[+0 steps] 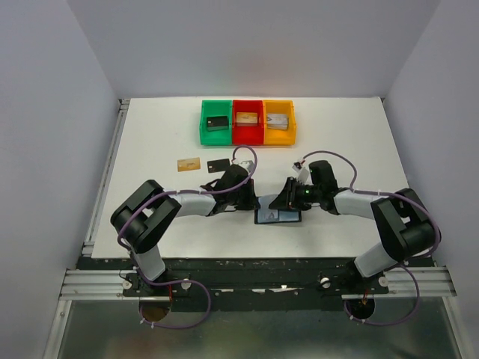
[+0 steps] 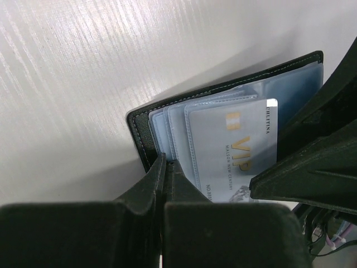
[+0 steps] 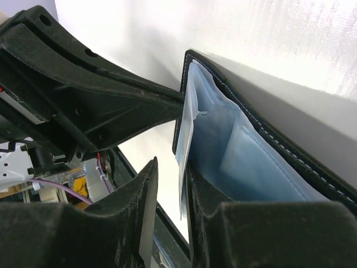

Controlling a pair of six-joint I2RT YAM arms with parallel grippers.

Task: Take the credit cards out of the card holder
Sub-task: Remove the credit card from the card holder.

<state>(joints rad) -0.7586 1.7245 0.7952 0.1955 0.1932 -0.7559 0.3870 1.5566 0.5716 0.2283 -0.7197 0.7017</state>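
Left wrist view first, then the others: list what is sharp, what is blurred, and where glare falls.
Left wrist: card lettering sharp, left tool dark and soft, streaky glare on the table. Right wrist: wallet stitching crisp, right tool blurred, table washed out. Top: even light, bins tint the wall.

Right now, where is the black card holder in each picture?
Top external: card holder lies low centre.
Left wrist: card holder sits centre-right, open, with its pockets facing the camera.
Right wrist: card holder fills the right half, seen edge-on.
Shared landmark: the white table beneath it.
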